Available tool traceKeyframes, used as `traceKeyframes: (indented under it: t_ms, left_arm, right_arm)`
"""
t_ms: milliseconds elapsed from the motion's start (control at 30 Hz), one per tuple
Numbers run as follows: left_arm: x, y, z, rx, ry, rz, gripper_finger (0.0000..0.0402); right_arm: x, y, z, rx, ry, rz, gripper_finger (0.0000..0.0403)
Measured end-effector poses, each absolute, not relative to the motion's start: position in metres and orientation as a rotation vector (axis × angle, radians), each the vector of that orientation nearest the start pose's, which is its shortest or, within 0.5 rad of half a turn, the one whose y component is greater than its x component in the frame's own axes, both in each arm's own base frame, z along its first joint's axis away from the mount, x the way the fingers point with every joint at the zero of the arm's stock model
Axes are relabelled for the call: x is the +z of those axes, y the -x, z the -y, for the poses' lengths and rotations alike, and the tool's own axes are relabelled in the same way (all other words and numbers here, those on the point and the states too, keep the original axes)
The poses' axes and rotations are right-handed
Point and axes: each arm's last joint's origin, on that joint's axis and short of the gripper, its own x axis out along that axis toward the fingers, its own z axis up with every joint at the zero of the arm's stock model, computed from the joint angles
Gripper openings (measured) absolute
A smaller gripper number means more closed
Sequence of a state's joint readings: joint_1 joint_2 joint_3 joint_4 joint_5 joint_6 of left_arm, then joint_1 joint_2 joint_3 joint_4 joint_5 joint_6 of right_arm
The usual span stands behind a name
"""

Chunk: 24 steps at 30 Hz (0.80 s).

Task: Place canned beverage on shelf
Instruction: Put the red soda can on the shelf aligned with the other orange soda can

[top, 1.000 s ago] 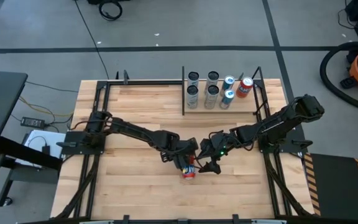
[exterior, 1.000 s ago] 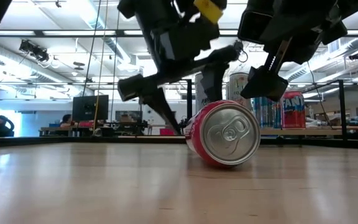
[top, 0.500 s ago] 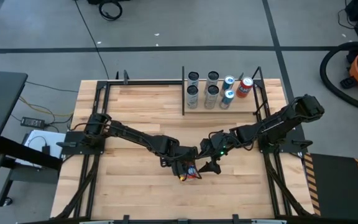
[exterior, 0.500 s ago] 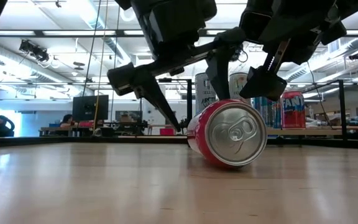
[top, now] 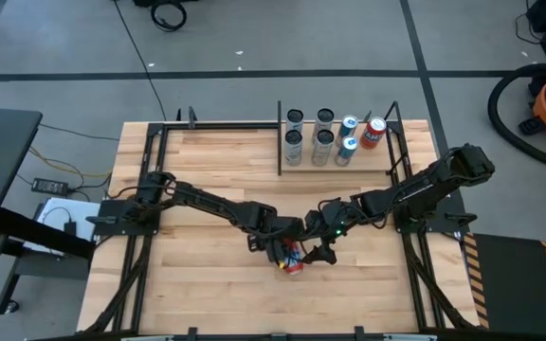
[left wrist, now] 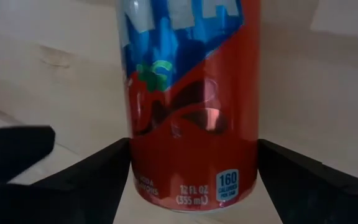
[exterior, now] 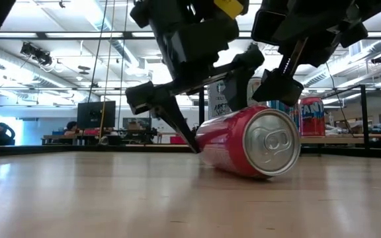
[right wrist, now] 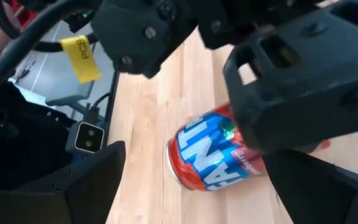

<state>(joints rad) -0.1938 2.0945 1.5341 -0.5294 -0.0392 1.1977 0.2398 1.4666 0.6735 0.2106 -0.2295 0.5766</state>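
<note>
A red soda can (top: 293,264) lies on its side on the planked tabletop near the front centre, its lid end (exterior: 273,142) toward the near edge. My left gripper (top: 285,250) stands over it, shut on it; the can fills the left wrist view (left wrist: 191,106). My right gripper (top: 322,250) hangs open just right of the can and touches nothing. The shelf (top: 379,161), a pale panel edged with black rods, stands at the far right and holds several cans. My left gripper pinches the can's round wall (left wrist: 140,155) between its two fingers (left wrist: 101,171), near the end with the small print. The fingers slant down from the table's far left and lie across the can. The can lies on its side on the table.
Several silver and blue cans (top: 322,137) and a red one (top: 374,133) stand upright on the shelf. The shelf's black rods (top: 280,137) rise at its corners. Bare tabletop (top: 207,161) lies to the left and near the front edge.
My left gripper has shifted a little over the can. The can, still on its side on the table, has turned about: its lid end has swung from facing the near edge toward the table's right. My right gripper has kept still.
</note>
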Motion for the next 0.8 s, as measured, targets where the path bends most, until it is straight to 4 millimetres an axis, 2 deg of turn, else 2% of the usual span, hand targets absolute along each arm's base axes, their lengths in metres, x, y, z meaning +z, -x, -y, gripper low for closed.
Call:
traceKeyframes:
  t_ms: [200, 500, 800]
  left_arm:
    - [0.167, -0.427, 0.089, -0.772, -1.174, -0.873, 0.0337]
    - [0.167, -0.425, 0.086, -0.754, -1.118, -0.916, 0.0284]
    - [0.172, -0.423, 0.075, -0.663, -1.063, -0.983, 0.0282]
  right_arm:
    - [0.181, -0.277, -0.075, 0.273, -0.546, -0.704, 0.0387]
    - [0.181, -0.277, -0.075, 0.274, -0.546, -0.705, 0.0387]
    - [0.184, -0.278, -0.074, 0.252, -0.573, -0.68, 0.0387]
